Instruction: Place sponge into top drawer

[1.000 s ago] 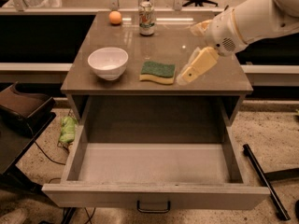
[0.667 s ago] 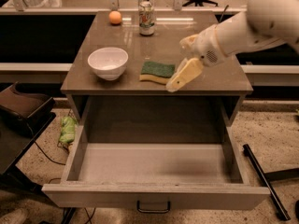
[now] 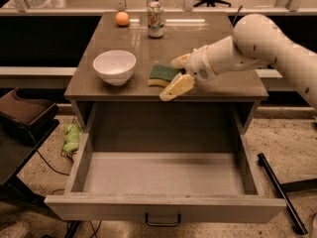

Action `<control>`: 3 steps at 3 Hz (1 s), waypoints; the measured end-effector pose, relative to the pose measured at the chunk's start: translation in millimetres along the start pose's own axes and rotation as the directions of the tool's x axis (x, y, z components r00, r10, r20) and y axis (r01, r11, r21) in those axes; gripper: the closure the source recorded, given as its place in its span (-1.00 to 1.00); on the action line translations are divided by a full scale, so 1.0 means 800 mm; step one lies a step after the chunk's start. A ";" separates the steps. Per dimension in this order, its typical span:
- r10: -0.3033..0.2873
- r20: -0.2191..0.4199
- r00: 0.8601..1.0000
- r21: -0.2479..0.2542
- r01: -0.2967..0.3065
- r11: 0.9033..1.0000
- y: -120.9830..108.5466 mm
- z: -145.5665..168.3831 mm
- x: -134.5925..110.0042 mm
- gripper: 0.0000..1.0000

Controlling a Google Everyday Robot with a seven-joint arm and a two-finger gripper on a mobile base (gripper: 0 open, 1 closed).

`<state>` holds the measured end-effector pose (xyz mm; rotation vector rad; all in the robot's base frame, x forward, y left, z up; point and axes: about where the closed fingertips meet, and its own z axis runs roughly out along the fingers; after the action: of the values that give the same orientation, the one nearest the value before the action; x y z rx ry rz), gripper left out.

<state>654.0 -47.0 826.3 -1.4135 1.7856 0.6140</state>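
The sponge (image 3: 162, 74), dark green on top over pale yellow foam, lies flat on the table top near its front edge, right of the white bowl. My gripper (image 3: 169, 80) reaches in from the right on a white arm. It is open, with one finger (image 3: 177, 87) in front of the sponge and the other (image 3: 181, 60) behind it, so the sponge's right end lies between them. The top drawer (image 3: 163, 207) is pulled fully out below the table top. Its pale grey inside holds nothing, and its dark loop handle (image 3: 162, 221) shows on the front panel.
A white bowl (image 3: 114, 66) stands on the table (image 3: 218, 86) left of the sponge. An orange ball (image 3: 122, 18) and a drink can (image 3: 155, 19) stand at the back. On the floor are a green object (image 3: 72, 138) and a black bar (image 3: 277, 187); a dark bag sits on a black stand at the left.
My gripper has moved left and a little down along the table top. Its fingers went from right of the sponge to either side of the sponge's right end. The sponge has not moved.
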 end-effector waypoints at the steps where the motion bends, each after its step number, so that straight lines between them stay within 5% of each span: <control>1: 0.005 0.016 1.000 -0.021 -0.004 1.000 -0.004 0.028 0.008 -0.19; 3: 0.005 0.017 1.000 -0.022 -0.004 1.000 -0.005 0.025 0.002 0.74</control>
<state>662.7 -34.1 813.4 -1.4155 1.7745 0.6476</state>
